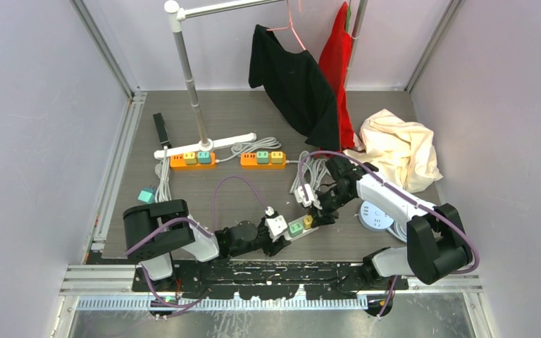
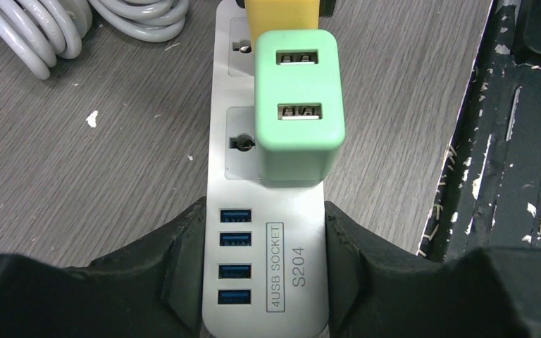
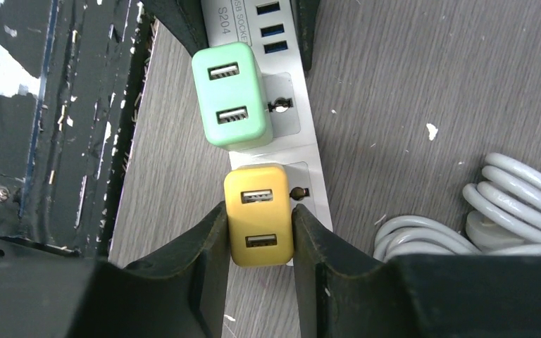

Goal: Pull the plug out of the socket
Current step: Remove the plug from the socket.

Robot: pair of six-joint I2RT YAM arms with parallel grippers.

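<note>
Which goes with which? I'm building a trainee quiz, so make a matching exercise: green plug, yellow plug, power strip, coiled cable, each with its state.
1 green plug
2 yellow plug
3 power strip
4 coiled cable

A lying loose on the table
B clamped by the right gripper
C plugged in, untouched
D clamped by the left gripper

Pairs: 1-C, 2-B, 3-D, 4-A

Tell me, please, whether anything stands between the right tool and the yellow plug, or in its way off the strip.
Nothing visible does: the right tool clamps the yellow plug by its sides, and the green plug sits apart, beside it.
</note>
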